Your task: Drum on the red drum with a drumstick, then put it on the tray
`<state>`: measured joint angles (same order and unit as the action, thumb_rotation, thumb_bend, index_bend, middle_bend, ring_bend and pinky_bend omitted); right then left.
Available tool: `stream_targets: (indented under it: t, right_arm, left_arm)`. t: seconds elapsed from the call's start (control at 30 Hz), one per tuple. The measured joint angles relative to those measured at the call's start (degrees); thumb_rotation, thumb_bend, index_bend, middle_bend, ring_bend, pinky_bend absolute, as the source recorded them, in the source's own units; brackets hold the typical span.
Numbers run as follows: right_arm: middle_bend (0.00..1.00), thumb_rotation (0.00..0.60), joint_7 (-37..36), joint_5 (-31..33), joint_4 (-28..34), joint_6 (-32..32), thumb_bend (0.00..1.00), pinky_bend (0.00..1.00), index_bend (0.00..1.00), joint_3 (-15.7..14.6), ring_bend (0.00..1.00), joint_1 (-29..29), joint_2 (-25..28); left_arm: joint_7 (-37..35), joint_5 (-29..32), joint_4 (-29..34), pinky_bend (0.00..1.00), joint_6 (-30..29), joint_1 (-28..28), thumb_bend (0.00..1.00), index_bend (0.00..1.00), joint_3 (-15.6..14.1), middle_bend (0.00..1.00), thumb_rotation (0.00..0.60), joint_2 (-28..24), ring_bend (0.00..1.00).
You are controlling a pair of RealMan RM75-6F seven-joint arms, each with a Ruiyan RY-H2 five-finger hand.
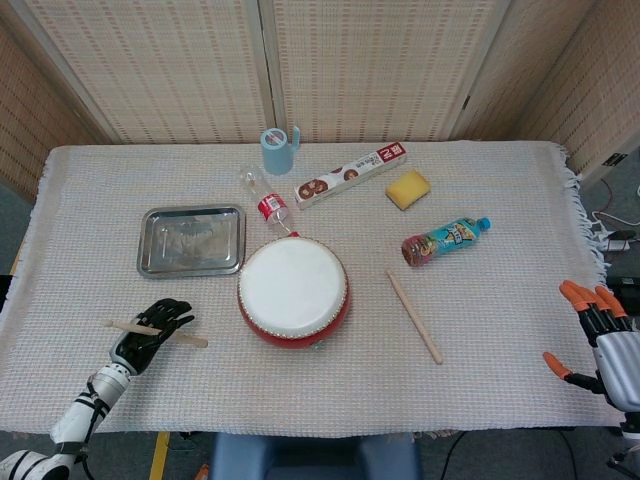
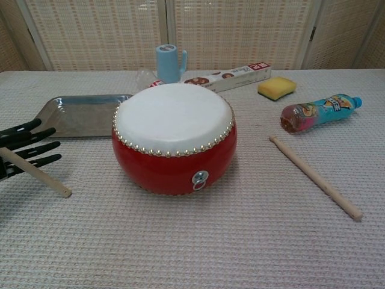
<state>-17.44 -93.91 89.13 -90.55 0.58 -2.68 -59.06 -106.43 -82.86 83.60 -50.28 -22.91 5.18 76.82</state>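
Note:
The red drum [image 1: 293, 290] [image 2: 173, 138] with its white skin stands at the table's middle. Left of it my left hand [image 1: 150, 330] [image 2: 24, 147] holds a wooden drumstick [image 1: 155, 333] [image 2: 37, 173] low over the cloth, the stick lying nearly flat with its tip towards the drum and short of it. A second drumstick [image 1: 415, 317] [image 2: 316, 176] lies loose on the cloth right of the drum. The empty metal tray [image 1: 192, 240] [image 2: 78, 114] sits behind my left hand. My right hand [image 1: 600, 335] hangs open past the table's right front edge, seen only in the head view.
Behind the drum are a small red-labelled bottle [image 1: 268, 205], a blue mug, a long wrap box [image 1: 350, 175], a yellow sponge [image 1: 408, 188] [image 2: 277, 87] and a lying drink bottle [image 1: 445, 240] [image 2: 319, 112].

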Motion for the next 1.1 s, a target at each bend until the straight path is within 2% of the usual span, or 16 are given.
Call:
stream_targets:
  t: [0.17,0.53,0.7,0.87,1.1]
  right_arm:
    - [0.06,0.600,-0.2,0.1,-0.1,0.0,0.23,0.00,0.00,0.0,0.00,0.1,0.0]
    - [0.06,0.600,-0.6,0.3,-0.6,0.0,0.23,0.00,0.00,0.1,0.00,0.2,0.0]
    - [0.06,0.600,-1.0,0.5,-0.9,-0.1,0.23,0.00,0.00,0.1,0.00,0.3,-0.1]
    - [0.06,0.600,-1.2,0.5,-1.1,-0.1,0.23,0.00,0.00,0.2,0.00,0.3,-0.1]
    - [0.06,0.600,-1.5,0.7,-1.4,0.0,0.23,0.00,0.00,0.3,0.00,0.3,-0.2]
  left_arm:
    - [3.6,1.7,0.2,0.28,-0.3,0.1,0.40,0.43,0.4,0.42,0.600,1.0,0.30]
    - [22.4,6.4,4.4,0.36,-4.1,1.1,0.40,0.47,2.1,0.49,0.600,4.4,0.37]
    - [28.7,7.8,5.4,0.36,-5.8,1.7,0.40,0.47,2.6,0.49,0.600,6.9,0.39]
    - [31.6,8.1,5.7,0.35,-6.6,2.1,0.38,0.49,2.9,0.50,0.600,9.2,0.39]
    - [32.1,7.3,4.2,0.36,-5.7,2.1,0.26,0.50,2.7,0.50,0.600,10.8,0.42]
